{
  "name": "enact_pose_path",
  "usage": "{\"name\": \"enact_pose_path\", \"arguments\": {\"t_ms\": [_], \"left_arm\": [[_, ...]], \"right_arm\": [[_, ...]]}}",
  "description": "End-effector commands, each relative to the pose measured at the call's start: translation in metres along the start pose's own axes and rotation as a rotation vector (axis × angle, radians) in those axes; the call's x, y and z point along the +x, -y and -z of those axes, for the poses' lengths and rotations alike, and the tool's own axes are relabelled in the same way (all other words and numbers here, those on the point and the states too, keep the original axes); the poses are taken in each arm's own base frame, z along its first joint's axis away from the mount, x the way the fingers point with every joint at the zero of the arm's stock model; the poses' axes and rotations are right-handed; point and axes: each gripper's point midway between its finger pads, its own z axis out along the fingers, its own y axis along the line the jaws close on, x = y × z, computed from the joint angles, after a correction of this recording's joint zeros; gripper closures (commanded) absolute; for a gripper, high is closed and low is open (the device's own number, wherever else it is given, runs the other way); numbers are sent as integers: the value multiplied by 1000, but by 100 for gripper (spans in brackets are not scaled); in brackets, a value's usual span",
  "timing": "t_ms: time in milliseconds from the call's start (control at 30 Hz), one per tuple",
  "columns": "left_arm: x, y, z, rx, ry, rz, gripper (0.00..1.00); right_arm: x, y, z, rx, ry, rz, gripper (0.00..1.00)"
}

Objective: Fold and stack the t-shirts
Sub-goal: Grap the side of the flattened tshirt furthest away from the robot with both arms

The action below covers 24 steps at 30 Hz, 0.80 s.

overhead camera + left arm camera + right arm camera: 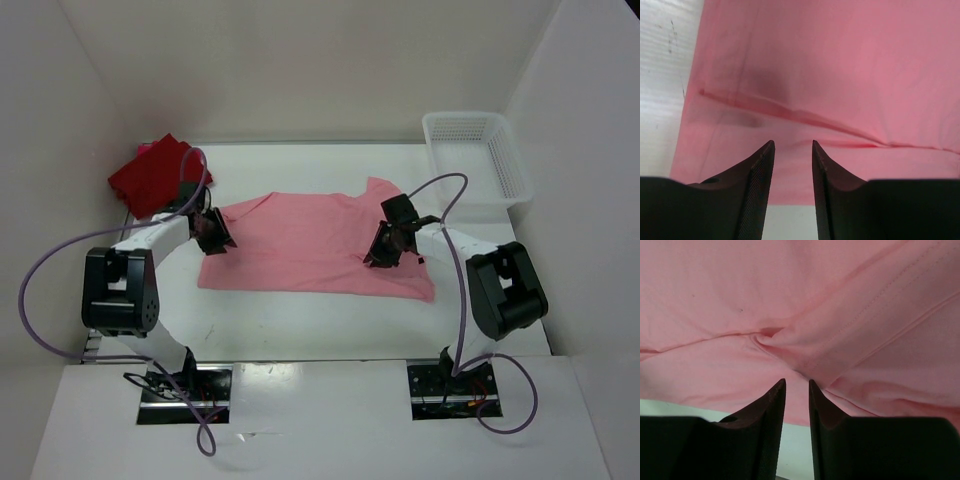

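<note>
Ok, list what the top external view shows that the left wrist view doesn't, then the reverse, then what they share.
Only top external: the dark red t-shirt heaped at the far left of the table, the white mesh basket at the far right, both arms, and the right fingers.
Only left wrist: a long crease across the cloth, and the gap between the left fingers, with nothing in it.
Both: the light pink t-shirt lying spread out, the left fingers near its left edge, and the white table.
</note>
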Motion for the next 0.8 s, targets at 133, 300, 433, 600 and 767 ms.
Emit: {"name": "enact_pose_path", "arguments": {"t_ms": [133, 300, 433, 600, 767], "left_arm": [[17, 0, 22, 11, 31, -58, 57], [23, -2, 15, 11, 22, -74, 57], [35, -13, -4, -25, -34, -64, 57], [42, -17, -12, -26, -71, -20, 55], [50, -18, -15, -19, -100, -5, 54]], "right_arm": [[-14, 9, 8, 48, 109, -18, 69], [-15, 20, 5, 97, 117, 0, 66], [-9, 22, -4, 100, 79, -2, 65], [-6, 15, -5, 82, 63, 16, 65], [-3, 13, -8, 73, 40, 15, 65]]}}
